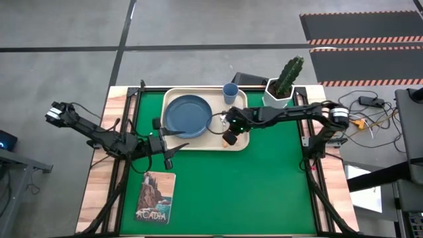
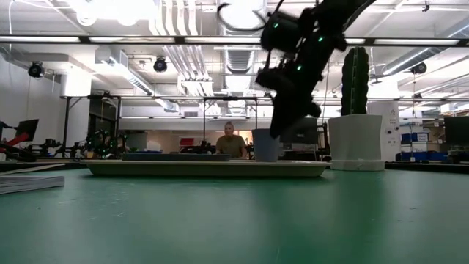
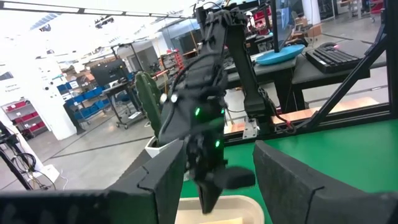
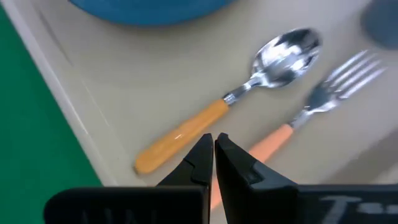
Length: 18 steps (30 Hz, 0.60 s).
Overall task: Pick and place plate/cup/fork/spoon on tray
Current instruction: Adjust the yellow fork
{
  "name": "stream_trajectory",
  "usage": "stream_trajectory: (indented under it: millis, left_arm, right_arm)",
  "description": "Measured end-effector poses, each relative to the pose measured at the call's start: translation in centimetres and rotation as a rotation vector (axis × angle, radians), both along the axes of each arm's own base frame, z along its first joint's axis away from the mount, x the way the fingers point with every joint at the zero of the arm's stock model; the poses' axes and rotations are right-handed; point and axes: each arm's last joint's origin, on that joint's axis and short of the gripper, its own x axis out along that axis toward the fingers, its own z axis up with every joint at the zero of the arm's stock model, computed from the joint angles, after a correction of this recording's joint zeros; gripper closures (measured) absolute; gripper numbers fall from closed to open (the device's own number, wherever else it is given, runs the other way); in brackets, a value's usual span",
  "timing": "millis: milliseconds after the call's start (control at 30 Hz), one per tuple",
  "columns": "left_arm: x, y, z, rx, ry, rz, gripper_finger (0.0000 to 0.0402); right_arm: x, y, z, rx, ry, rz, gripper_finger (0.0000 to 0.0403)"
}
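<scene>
The right hand [image 4: 214, 144] is clenched on nothing, its two fingers pressed together just above the tray [image 4: 74, 93], with the spoon [image 4: 236, 93] and the fork [image 4: 311, 106] lying side by side beneath it, handles toward the tray's edge. Beside them on the tray sits the plate [image 1: 186, 116], and the cup [image 1: 230, 92] stands at the tray's far rim (all four pieces look to be in place, so I judge the placing itself done). The step in hand seems to be the withdrawal: it is best done by rising straight up before swinging back, so the fingers do not nudge either handle. The left hand [image 3: 214, 180] waits released at the tray's near left corner, over the green worktop [image 1: 264, 185].
</scene>
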Motion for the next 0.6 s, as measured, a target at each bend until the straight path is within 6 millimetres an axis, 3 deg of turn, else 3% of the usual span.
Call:
stream_trajectory:
  millis: [133, 333, 600]
  left_arm:
    - [0.0, 0.0, 0.0, 0.000, 0.000, 0.000, 0.0230]
    - [0.0, 0.0, 0.0, 0.000, 0.000, 0.000, 0.0230]
    - [0.0, 0.0, 0.1, -0.005, -0.008, 0.000, 0.0230]
  right_arm:
    - [-1.9, 1.2, 0.5, -0.021, -0.072, -0.019, 0.0394]
    - [-4.6, 2.5, -2.0, -0.012, -0.210, -0.046, 0.0394]
    - [-4.9, 2.0, -5.3, -0.087, -0.369, -0.088, 0.0394]
